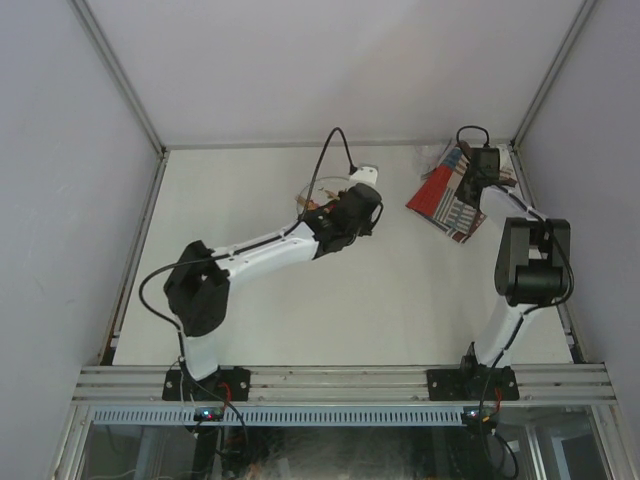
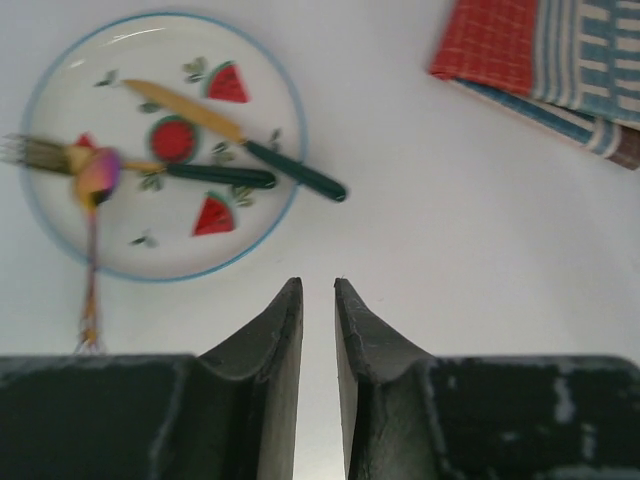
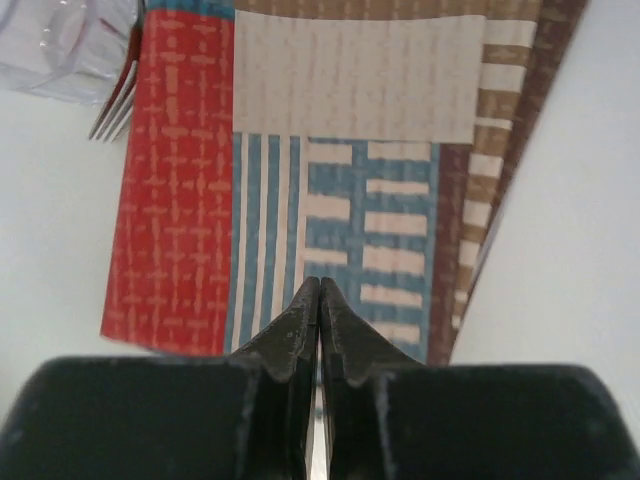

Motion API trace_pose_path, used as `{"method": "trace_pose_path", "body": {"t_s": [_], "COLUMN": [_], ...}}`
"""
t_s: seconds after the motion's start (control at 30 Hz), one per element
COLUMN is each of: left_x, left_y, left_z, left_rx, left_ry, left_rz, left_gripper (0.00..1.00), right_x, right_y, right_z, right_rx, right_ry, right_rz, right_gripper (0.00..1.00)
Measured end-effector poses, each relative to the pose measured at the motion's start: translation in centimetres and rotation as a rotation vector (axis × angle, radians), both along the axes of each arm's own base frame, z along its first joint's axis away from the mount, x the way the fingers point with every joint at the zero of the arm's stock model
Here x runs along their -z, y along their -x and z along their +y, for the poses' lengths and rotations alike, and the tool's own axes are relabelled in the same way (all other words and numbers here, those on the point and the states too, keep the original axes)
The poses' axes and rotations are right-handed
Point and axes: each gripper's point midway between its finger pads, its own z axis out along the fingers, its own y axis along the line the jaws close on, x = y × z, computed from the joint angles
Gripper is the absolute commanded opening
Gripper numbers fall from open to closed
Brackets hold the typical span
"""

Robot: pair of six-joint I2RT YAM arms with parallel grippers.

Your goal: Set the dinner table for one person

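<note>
The table (image 1: 300, 310) is hard, stiff and much too big and heavy to pick up, so I think there is no place to grab it. The things on it are what get held. Its top looks smooth, so a plate would slide on it easily. It is a big flat off-white rectangle with metal rails (image 1: 340, 381) at its edges. It fills the whole floor of the top view in front of the two arms. Near 12 o'clock on it sits a round white plate (image 2: 180, 250) with a blue rim and painted watermelon slices. A knife (image 2: 237, 138), a fork (image 2: 220, 176) and a shiny rainbow spoon (image 2: 97, 172) lie piled on the plate. The plate could break, so its rim looks like the best place to hold it. At 2 o'clock lies a folded red, white and blue placemat (image 3: 270, 230), soft and light, easy to pinch at an edge. Something clear (image 3: 60, 40) sits at its far corner, and I cannot tell what it is. The left gripper (image 2: 317, 285) hangs at 5 o'clock from the plate, open just a little and holding nothing. The right gripper (image 3: 318, 285) is closed tight over the placemat. I cannot tell if it pinches the cloth.
</note>
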Motion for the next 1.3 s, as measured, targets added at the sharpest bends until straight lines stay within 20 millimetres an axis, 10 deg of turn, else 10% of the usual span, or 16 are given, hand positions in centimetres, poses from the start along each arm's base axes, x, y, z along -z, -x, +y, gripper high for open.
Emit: {"method": "trace_pose_path", "body": {"t_s": [0.3,0.67,0.83,1.03,1.3], "left_x": [-1.8,-7.3,-9.6,-7.9,-7.6], "left_y": [3.2,5.1,5.7,6.3,6.4], "left_z": [7.9,13.1,15.2,16.4,16.5], "left_rx": [-0.086,-0.189,-0.246,-0.264,-0.263], "left_ry": [-0.04,0.02,0.059,0.014,0.002], "left_rz": [-0.046,-0.144,-0.192,-0.173,-0.166], "left_gripper": [0.23,0.25,0.26,0.26,0.26], "right_x": [6.5,6.8,7.1,7.3,7.3], "right_y": [-1.7,0.7,2.7,5.0,13.4], "right_z": [-0.9,4.0,6.2,9.6,15.7], "right_rx": [-0.022,-0.135,-0.184,-0.257,-0.429], "right_ry": [-0.083,-0.166,-0.18,-0.134,-0.14], "right_rz": [0.13,0.27,0.353,0.406,0.473], "right_gripper": [0.0,0.0,0.0,0.0,0.0]}}
